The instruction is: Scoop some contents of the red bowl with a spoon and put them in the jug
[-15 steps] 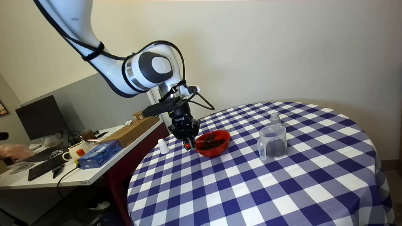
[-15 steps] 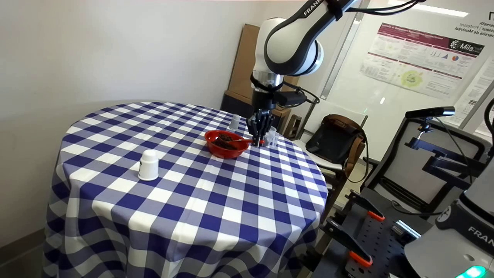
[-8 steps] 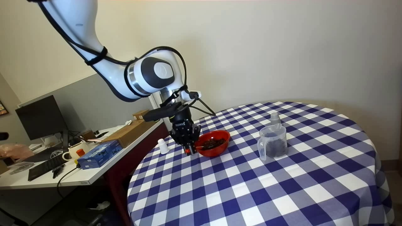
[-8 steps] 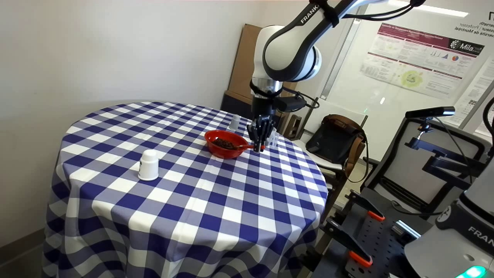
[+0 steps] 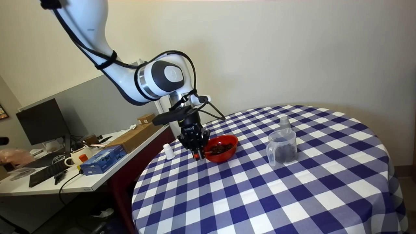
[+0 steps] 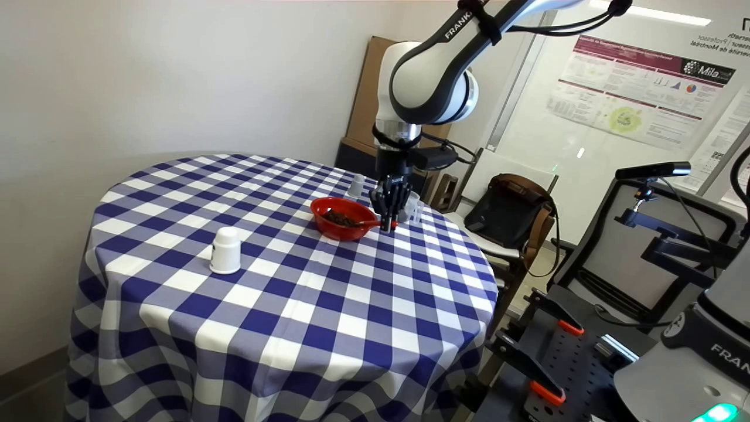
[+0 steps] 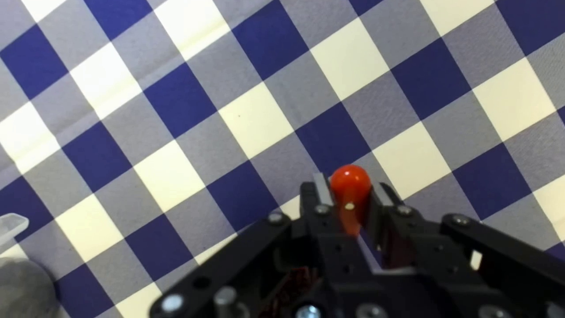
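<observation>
My gripper (image 5: 199, 156) is shut on the red handle of the spoon (image 7: 351, 183), whose rounded end pokes out between the fingertips in the wrist view. It hovers just beside the rim of the red bowl (image 6: 341, 233). From there the spoon reaches over the rim into the bowl's dark crumbly contents (image 5: 221, 148); its head cannot be made out among them. The clear jug (image 5: 282, 148) stands apart from the bowl, with greyish stuff showing in its lower part. In an exterior view the jug (image 6: 416, 209) is partly behind the gripper; a bit shows at the wrist view's lower left.
A blue-and-white checked cloth covers the round table (image 5: 237, 198). Close to the jug is a small translucent cup (image 5: 284, 122). A white cup (image 6: 226, 252) stands upside down on the bowl's far side from the jug. A desk (image 5: 87, 182) adjoins the table.
The gripper has come down slightly, still holding the spoon. A second ago a dark heap on the spoon hung above the contents; now the spoon is lower among them.
</observation>
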Available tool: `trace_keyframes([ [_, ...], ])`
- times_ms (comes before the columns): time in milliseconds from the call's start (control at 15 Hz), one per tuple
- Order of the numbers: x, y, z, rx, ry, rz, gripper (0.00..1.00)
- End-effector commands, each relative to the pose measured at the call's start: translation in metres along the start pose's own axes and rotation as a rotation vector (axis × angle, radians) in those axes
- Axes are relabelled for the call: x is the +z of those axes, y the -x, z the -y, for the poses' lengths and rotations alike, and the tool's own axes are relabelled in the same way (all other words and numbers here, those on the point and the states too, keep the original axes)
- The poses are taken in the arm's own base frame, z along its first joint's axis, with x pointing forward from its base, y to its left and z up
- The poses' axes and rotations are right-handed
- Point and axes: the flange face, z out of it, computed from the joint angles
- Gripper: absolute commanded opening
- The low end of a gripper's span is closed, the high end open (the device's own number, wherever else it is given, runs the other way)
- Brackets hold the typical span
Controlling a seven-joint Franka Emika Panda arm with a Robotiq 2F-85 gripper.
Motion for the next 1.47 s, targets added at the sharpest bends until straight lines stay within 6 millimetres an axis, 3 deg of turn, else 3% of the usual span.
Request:
trace_keyframes([
  [0, -0.008, -0.019, 0.0, -0.028, 0.025, 0.017, 0.11],
  [467, -0.027, -0.029, 0.002, -0.032, 0.021, -0.014, 0.11],
  [933, -0.003, -0.017, 0.001, -0.033, 0.02, 0.035, 0.11],
  [1400, -0.013, -0.029, -0.003, -0.026, 0.024, 0.015, 0.11],
])
